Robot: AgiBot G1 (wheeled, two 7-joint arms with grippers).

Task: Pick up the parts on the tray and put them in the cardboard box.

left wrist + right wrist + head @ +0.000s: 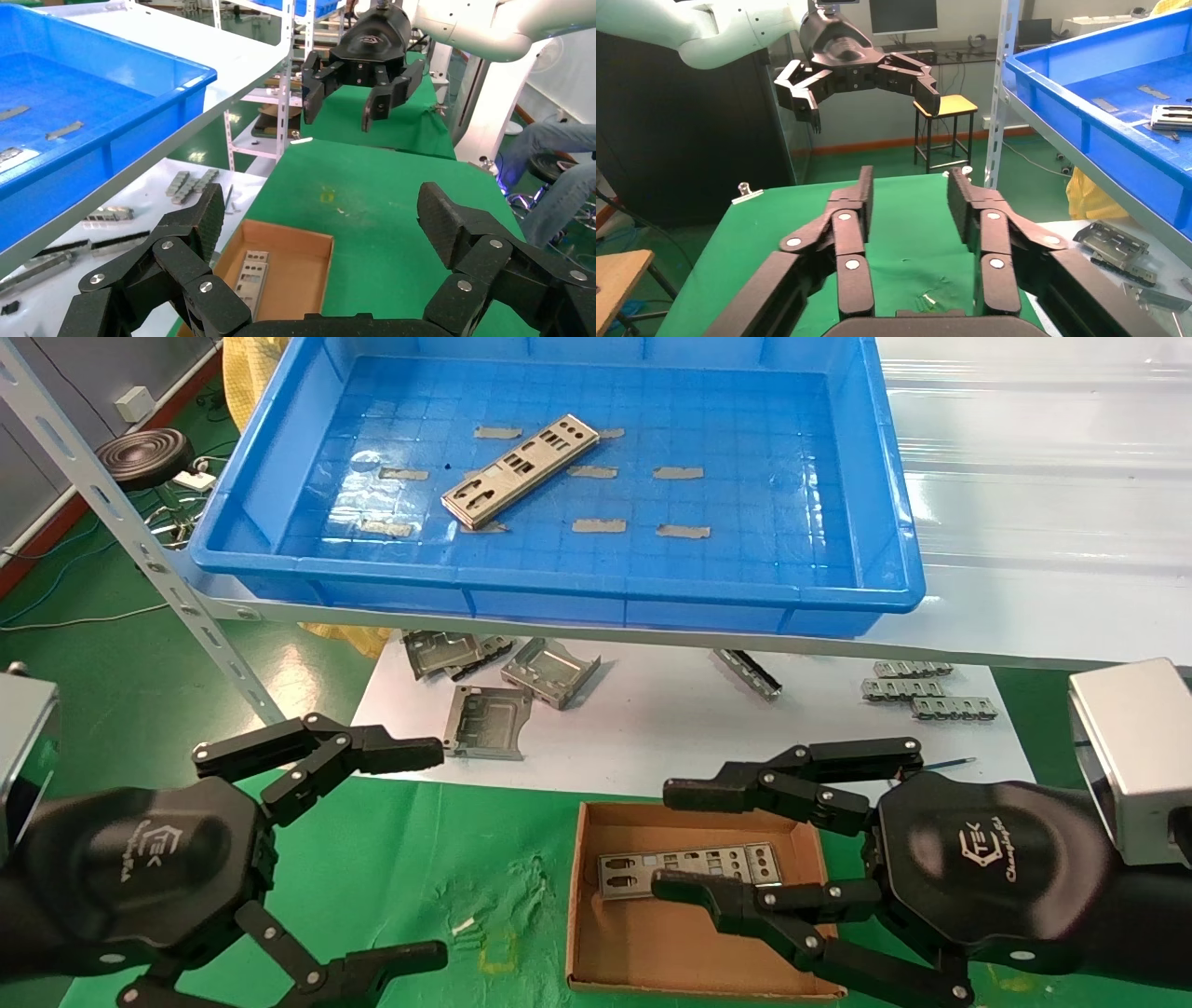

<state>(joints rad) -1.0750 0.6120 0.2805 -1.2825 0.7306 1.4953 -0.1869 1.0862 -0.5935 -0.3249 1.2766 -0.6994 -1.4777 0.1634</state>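
Observation:
The blue tray (559,581) sits on the upper shelf with one silver plate (520,472) lying diagonally in it. The cardboard box (582,859) stands on the green table below and holds one plate (689,868). My right gripper (670,840) is half closed and empty, hovering over the box's right part. My left gripper (433,854) is open and empty, left of the box. The left wrist view shows my left gripper (320,217), the box (288,242) and its plate (249,277). The right wrist view shows my right gripper (912,186), the tray (1102,105) and its plate (1172,116).
Bent metal brackets (517,672) and small toothed strips (917,691) lie on a white sheet under the shelf, behind the box. A slanted perforated shelf post (140,542) stands at the left. The shelf edge overhangs the white sheet.

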